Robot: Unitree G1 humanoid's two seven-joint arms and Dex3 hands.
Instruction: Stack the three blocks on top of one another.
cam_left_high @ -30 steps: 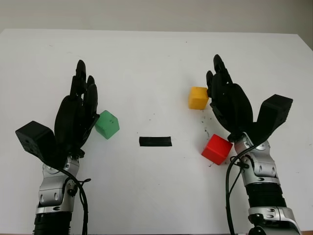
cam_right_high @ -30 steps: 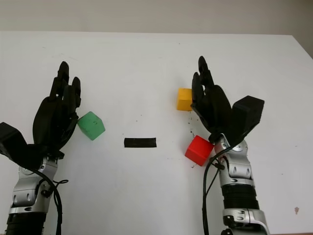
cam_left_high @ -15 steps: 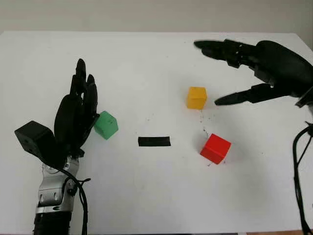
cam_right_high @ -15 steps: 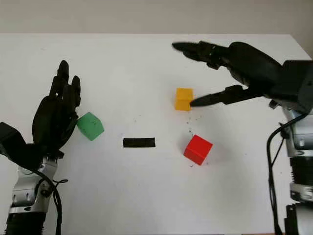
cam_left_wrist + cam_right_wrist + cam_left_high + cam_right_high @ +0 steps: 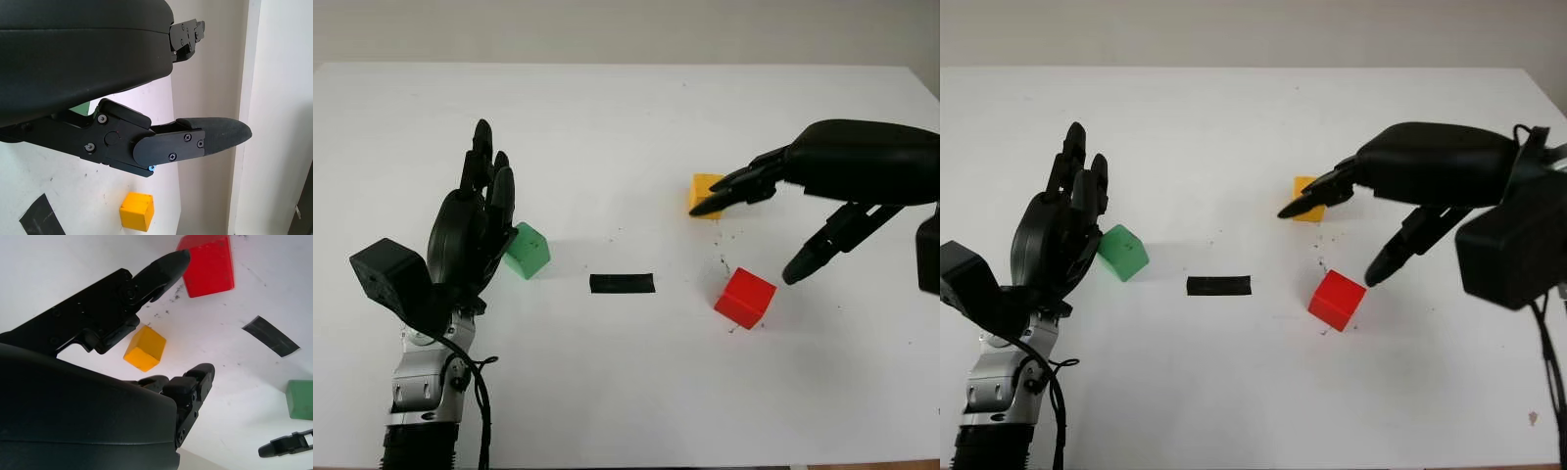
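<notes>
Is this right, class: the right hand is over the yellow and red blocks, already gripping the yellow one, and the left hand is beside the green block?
Not quite. The right hand is open above the yellow block and red block, gripping nothing; the right wrist view shows the yellow block lying free on the table between its fingers. The left hand is indeed beside the green block.

My left hand (image 5: 98,73): black shell close to cam, one finger (image 5: 195,142) reaching out w/ rounded tip, holding nothing, open. Sliver of green block (image 5: 83,106) peeking btwn shell & finger base, just beside my hand; can't tell if touching. Yellow block (image 5: 137,211) sits on white table (image 5: 58,196), well apart from hand. Black tape strip (image 5: 41,218) at frame edge, near yellow block but apart.
</notes>
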